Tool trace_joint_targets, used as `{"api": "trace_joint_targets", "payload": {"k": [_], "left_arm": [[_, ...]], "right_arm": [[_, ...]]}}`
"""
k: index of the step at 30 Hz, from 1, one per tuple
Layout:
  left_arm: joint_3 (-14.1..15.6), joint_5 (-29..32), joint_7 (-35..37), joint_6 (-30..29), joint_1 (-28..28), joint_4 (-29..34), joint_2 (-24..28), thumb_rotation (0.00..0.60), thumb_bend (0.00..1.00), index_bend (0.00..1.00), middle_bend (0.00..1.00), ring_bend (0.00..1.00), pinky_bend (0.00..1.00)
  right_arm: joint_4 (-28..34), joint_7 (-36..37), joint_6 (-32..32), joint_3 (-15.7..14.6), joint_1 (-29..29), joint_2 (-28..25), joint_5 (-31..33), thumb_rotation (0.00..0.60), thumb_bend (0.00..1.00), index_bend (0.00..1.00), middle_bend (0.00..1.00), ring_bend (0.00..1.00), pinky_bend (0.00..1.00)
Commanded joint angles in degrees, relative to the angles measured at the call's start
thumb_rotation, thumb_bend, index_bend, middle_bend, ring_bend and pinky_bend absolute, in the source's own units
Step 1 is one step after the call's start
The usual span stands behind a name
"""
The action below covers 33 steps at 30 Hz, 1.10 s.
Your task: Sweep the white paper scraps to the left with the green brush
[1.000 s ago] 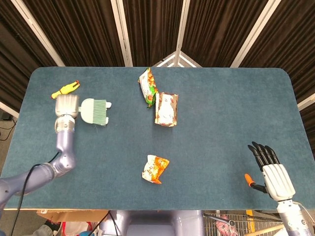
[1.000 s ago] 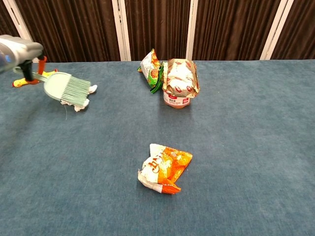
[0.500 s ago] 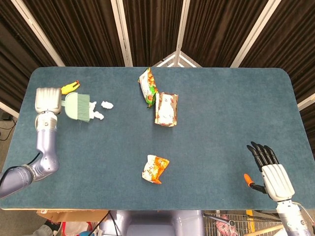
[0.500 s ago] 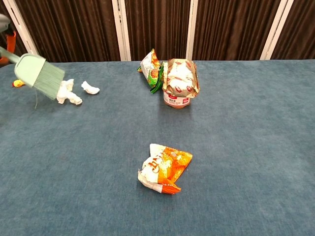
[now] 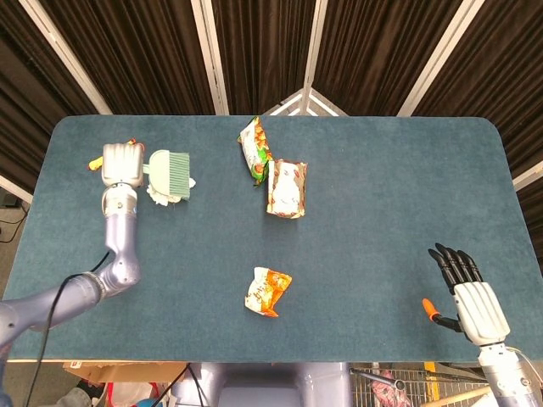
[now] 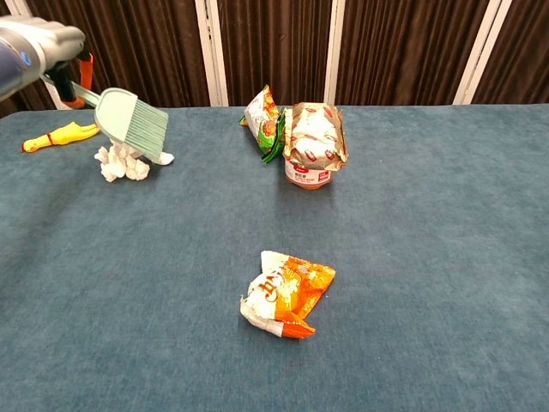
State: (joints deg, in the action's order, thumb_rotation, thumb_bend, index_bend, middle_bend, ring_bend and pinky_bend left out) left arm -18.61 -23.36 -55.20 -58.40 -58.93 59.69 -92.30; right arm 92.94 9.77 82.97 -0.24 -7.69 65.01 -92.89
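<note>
The robot's left hand (image 5: 121,164) grips the handle of the green brush (image 5: 170,173) above the far-left part of the blue-carpeted bench (image 5: 382,212), bristles pointing toward the snack bags at centre. In the chest view the brush (image 6: 130,124) hangs tilted, bristles angled down over the white paper scraps (image 6: 124,163); whether the bristles touch the paper cannot be told. The scraps (image 5: 161,195) lie bunched just under and beside the brush head, one small piece poking out at the bristle tips, well left of the green snack bag (image 5: 254,149).

A yellow rubber-chicken toy (image 6: 57,136) lies on the bench just left of the scraps, mostly hidden behind the hand in the head view. The green snack bag leans against a brown-and-white snack bag (image 5: 287,188) near the far middle of the bench; in the chest view that brown bag (image 6: 314,142) lies on top of a round tub. An orange-and-white crumpled snack packet (image 5: 268,291) lies alone nearer the robot, well apart from the green bag.

The right hand (image 5: 471,297) hovers above the near-right part of the bench, fingers straight and apart, holding nothing.
</note>
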Motion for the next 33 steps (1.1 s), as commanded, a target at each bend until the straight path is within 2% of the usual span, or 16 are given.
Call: {"api": "trace_joint_targets", "payload": {"k": [1,7,13,20,24,30,33], "left_arm": [[-0.1,2.0,-0.9,3.1,-2.1,-8.8,-6.4,0.600,0.81,0.79,1.00,1.00,0.99],[0.3,3.1,-1.9,6.3,-2.1,-15.3,-10.8,0.600,0.81,0.79,1.00,1.00,0.99],[1.2,1.7,-1.9,5.2,0.5,-12.8,-8.3,0.600,0.81,0.79,1.00,1.00,0.99],[2.9,1.6,-3.3,0.2,6.4,-0.4,1.8,0.600,0.81,0.80,1.00,1.00,0.99],[4.4,3.5,-4.8,-2.0,10.3,7.0,8.5,0.600,0.81,0.80,1.00,1.00,0.99],[6.2,5.7,-4.4,-2.9,14.6,13.0,15.9,0.600,0.81,0.80,1.00,1.00,0.99],[5.8,4.3,-1.6,-3.0,15.8,14.4,18.2,0.600,0.81,0.80,1.00,1.00,0.99]], "right_arm": [[0.1,0.3,-0.1,0.0,0.0,-0.1,0.2,0.600,0.34,0.00,0.00,0.00,0.00],[0.2,0.3,-0.3,0.0,0.0,-0.2,0.4,0.600,0.34,0.00,0.00,0.00,0.00],[0.2,0.1,0.3,-0.1,0.3,-0.3,-0.1,0.600,0.34,0.00,0.00,0.00,0.00],[0.2,-0.4,0.8,-0.3,0.4,-0.1,-0.7,0.600,0.34,0.00,0.00,0.00,0.00],[0.2,-0.7,1.3,-0.2,0.5,0.0,-1.0,0.600,0.34,0.00,0.00,0.00,0.00],[0.0,-1.3,1.7,-0.2,0.6,0.2,-1.6,0.600,0.34,0.00,0.00,0.00,0.00],[0.0,-1.6,1.8,-0.2,0.6,0.4,-1.6,0.600,0.34,0.00,0.00,0.00,0.00]]}}
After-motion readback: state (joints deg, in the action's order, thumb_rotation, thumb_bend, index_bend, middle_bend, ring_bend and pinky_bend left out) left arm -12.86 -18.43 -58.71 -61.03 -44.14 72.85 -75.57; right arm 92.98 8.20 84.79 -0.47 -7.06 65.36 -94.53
